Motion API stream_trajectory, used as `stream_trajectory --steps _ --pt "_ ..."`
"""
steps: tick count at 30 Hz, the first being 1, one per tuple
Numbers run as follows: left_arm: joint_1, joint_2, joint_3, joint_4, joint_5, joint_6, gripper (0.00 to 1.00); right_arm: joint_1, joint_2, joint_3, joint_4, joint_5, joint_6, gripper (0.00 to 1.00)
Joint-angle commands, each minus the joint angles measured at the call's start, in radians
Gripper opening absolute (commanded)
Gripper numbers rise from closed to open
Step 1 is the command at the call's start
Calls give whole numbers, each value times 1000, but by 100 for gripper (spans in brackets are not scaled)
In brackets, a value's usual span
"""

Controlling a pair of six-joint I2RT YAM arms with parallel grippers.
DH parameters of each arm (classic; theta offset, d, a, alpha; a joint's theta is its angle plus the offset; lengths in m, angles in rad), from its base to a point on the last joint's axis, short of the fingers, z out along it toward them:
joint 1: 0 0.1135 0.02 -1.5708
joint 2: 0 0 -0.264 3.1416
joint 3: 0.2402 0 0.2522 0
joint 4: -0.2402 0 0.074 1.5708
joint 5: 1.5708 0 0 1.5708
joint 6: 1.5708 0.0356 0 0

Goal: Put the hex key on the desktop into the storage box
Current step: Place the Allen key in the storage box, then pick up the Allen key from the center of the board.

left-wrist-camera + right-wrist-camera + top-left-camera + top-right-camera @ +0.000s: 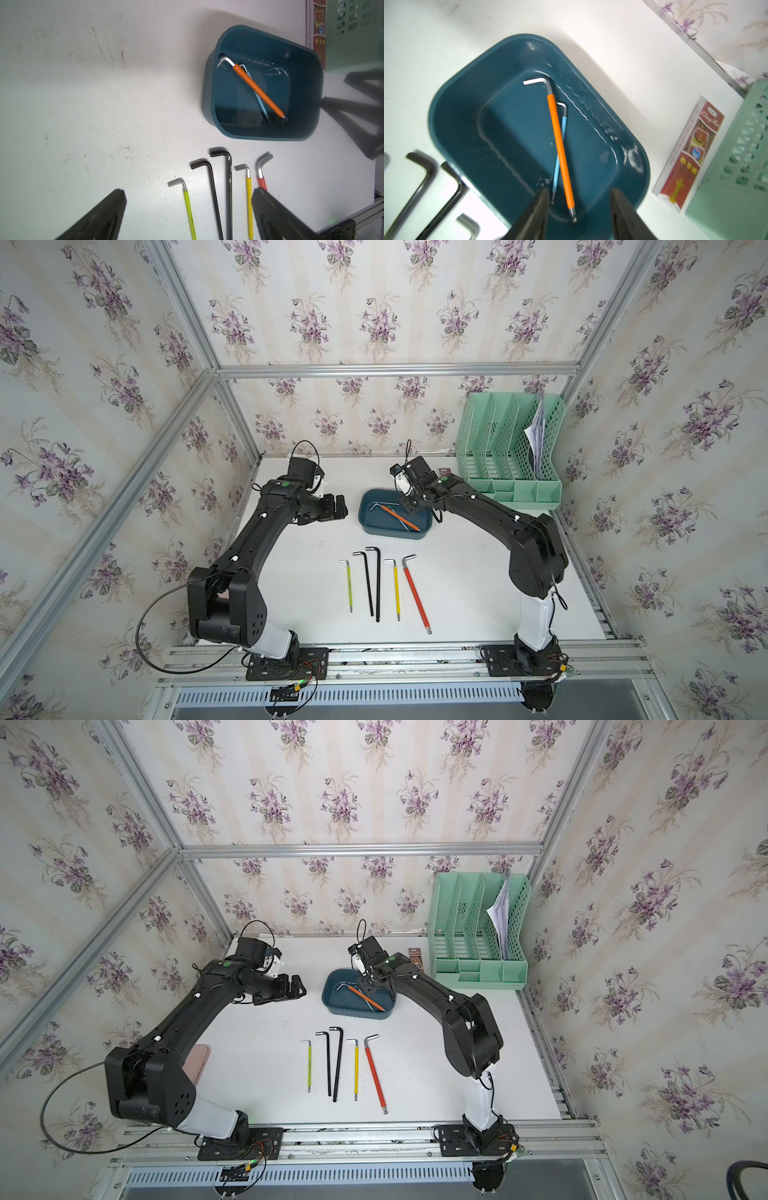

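Right gripper (579, 197) hangs over the far, right-hand part of the storage box (446, 108), which sits at centre frame in both top views. Its jaws are spread and nothing is pinched between them. An orange hex key (560, 149) lies loose on the box floor, crossing a thinner blue hex key (557, 166), and both are wholly inside the walls. Left gripper (336, 506) waits left of the box above bare desktop (465, 572), jaws also spread and empty. Five keys remain on the desktop in a row at lower centre of a top view, well apart from the box: a lime one (349, 587), two black ones (368, 585) (378, 585), a yellow one (396, 589) and a red one (415, 593), all with their bent ends toward the box. Judgement: this reads as the drop-off of the orange key, so two of seven are stored. The next move calls for lifting the right arm clear of the box rim and swinging down-frame to the row. The red key is the likely pick, being nearest that arm. The shafts lie flat and thin, so the fingers must come down astride one shaft. The close spacing of the black pair may cause trouble.
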Motion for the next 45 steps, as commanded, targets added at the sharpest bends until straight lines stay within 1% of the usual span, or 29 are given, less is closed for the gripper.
stream_trajectory --steps 1,2,3,4,6,7,10,15,18,22,26,29,33,39,42,45 --pt "1 -5 -7 32 28 -3 99 0 -104 -91 60 18 88 56" --pt "1 -4 -5 35 28 -2 99 0 -138 -117 63 22 105 56" --pt "1 0 -5 36 62 -3 99 0 -174 -146 65 25 125 56" --pt "1 2 -3 35 68 -2 99 0 -210 -180 67 28 148 56" --pt "1 5 -3 32 72 -1 99 -1 -282 -258 94 16 221 60" --pt "1 4 -4 32 72 0 99 -6 -319 -305 115 -24 265 62" --pt "1 4 -11 40 71 -2 99 -8 -388 -422 139 -122 360 62" --pt "0 16 -7 35 81 -3 99 -8 -461 -554 123 -173 479 59" --pt "0 16 -10 40 91 0 99 -6 -478 -625 125 -252 506 56" --pt "0 19 -9 42 86 6 99 -2 -484 -704 131 -258 549 53" --pt "0 21 -8 38 93 6 99 10 -490 -739 136 -260 576 53" --pt "0 26 -3 37 92 8 99 17 -481 -739 116 -269 560 53" --pt "0 30 3 32 80 12 99 25 -459 -709 76 -242 561 52" --pt "0 44 15 10 63 12 99 37 -436 -693 37 -147 604 52" --pt "0 44 15 10 55 12 99 46 -423 -683 44 -178 614 50" --pt "0 45 16 9 55 12 99 84 -417 -672 60 -203 623 50"
